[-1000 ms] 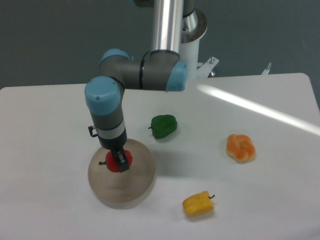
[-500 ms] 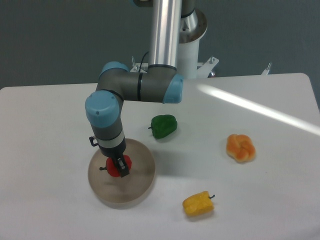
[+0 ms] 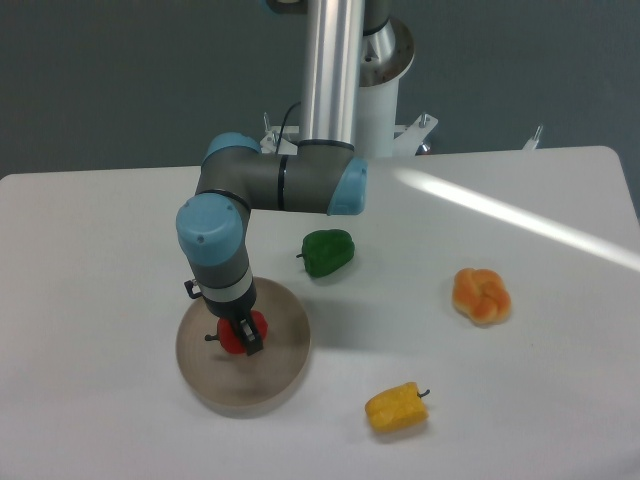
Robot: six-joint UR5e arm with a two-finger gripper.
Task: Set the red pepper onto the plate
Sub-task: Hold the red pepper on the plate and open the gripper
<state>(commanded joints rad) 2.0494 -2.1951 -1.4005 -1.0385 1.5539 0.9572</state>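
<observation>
The step in hand looks like the set-down: the gripper (image 3: 246,336) is clenched on the red pepper (image 3: 239,334) low over the middle of the plate (image 3: 285,352), at the near left of the table (image 3: 540,400); whether the pepper already touches the plate I cannot tell. The next move, I judge, calls for letting go and lifting straight up; the pepper is small, glossy and bright red, with a short dark stem pointing left.
</observation>
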